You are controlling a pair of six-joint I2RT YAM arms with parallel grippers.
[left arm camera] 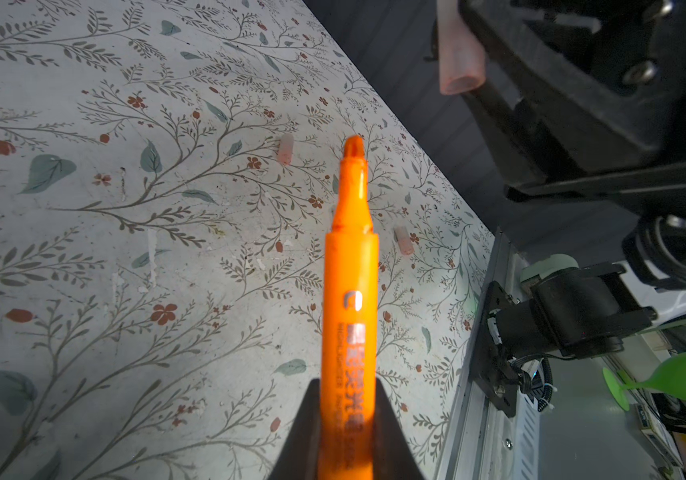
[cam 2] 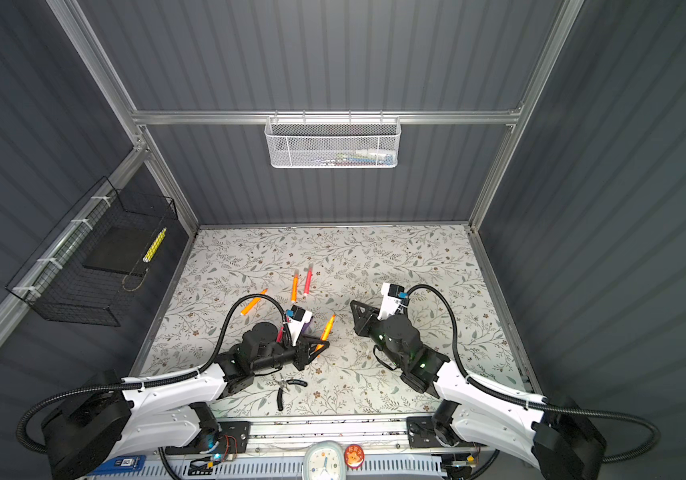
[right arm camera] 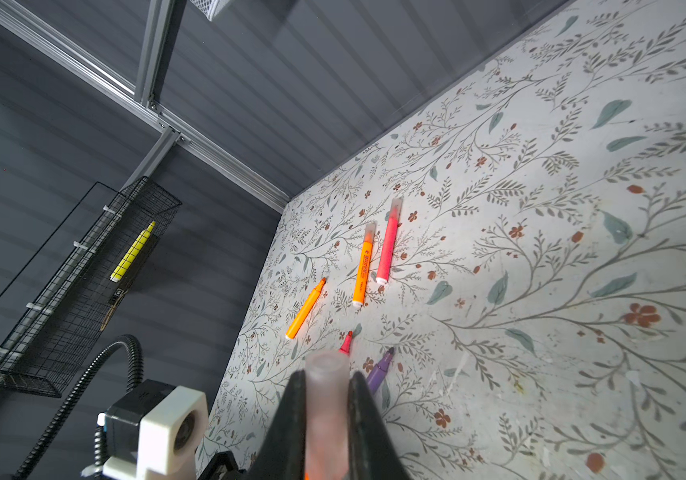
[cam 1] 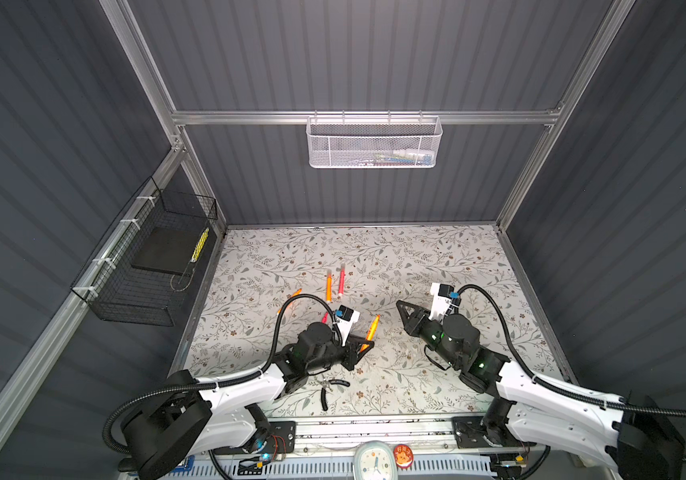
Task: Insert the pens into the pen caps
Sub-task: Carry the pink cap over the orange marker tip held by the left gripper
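Two slim marker pens, a capped orange pen [right arm camera: 363, 270] and a capped pink-red pen [right arm camera: 388, 245], lie done on the floral worktop [right arm camera: 541, 249]. Left jaws clamp an uncapped orange pen [left arm camera: 349, 291], right jaws a translucent pink cap [right arm camera: 326, 399], unjoined; a purple pen [right arm camera: 379, 370] and others wait bare.

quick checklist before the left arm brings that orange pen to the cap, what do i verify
1. Orange pen clamped in left pincer: ok.
2. Pen tip bare and pointing away from the pincer: ok.
3. Cap clamped in right pincer, open mouth outward: ok.
4. Tip lined up with cap mouth: not ok; in the left wrist view the cap is well apart from the tip and off its axis.
5. Either grip firm enough to take a push: cannot tell.
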